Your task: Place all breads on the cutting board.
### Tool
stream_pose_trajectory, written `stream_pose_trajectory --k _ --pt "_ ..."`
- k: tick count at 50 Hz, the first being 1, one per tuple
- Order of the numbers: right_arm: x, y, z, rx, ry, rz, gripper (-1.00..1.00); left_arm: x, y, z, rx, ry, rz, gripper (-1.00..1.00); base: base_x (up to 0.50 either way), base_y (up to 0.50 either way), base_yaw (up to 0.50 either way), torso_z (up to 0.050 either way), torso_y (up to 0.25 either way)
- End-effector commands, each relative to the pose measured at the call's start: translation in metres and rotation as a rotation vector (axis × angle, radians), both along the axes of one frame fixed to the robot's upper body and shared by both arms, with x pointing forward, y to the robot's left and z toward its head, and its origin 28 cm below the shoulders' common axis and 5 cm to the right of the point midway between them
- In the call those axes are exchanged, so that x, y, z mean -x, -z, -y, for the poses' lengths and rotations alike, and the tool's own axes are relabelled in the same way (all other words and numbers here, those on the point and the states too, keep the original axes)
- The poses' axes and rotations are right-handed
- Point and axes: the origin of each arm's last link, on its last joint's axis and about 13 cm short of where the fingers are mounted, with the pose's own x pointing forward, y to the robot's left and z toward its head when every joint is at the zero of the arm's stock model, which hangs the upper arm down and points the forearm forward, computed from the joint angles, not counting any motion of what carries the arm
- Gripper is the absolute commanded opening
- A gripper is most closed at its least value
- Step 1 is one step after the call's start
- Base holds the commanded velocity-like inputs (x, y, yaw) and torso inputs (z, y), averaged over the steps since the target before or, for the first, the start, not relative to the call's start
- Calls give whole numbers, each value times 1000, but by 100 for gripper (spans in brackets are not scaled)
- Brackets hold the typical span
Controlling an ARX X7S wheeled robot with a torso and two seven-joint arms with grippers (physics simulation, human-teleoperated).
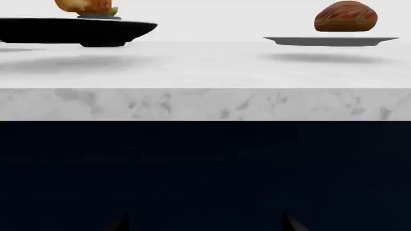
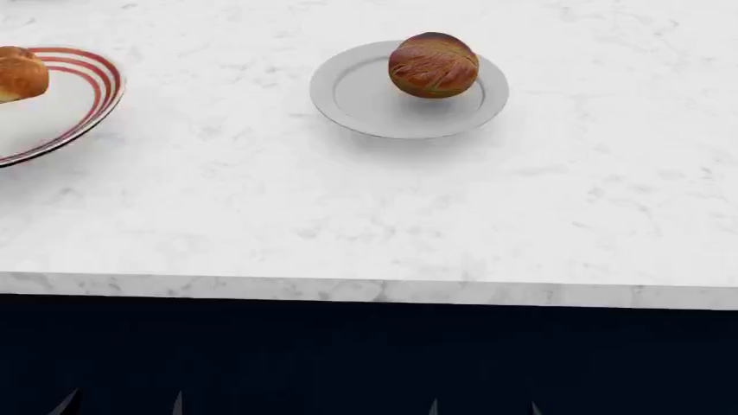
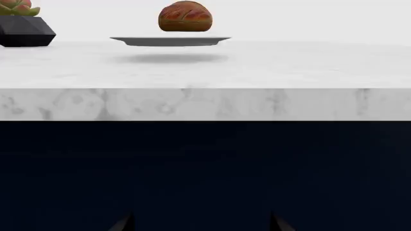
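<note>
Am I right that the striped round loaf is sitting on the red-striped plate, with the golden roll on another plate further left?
Not quite. The striped round loaf sits on the plain grey plate, as the head view shows. The golden roll is the one on the red-striped plate, further left.

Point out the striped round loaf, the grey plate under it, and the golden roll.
striped round loaf (image 2: pixel 434 65), head view, middle of its top crust.
grey plate (image 2: pixel 358 91), head view, bare flat part beside the loaf.
golden roll (image 2: pixel 19 76), head view, its glossy side at the picture's edge.
</note>
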Motion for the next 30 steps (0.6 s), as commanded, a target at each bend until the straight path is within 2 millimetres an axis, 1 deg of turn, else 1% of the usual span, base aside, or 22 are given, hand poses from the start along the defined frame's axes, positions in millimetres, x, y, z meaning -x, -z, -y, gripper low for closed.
stream_pose_trajectory --k 1,14,30 --pt "0 0 0 0 0 0 100 -1 1 0 0 0 0 100 0 0 0 0 0" --pt "0 0 0 9 -4 5 100 0 0 0 9 -2 1 100 0 0 0 1 0" --pt "1 0 -1 19 -5 9 100 1 0 0 2 -5 9 100 0 0 0 49 0"
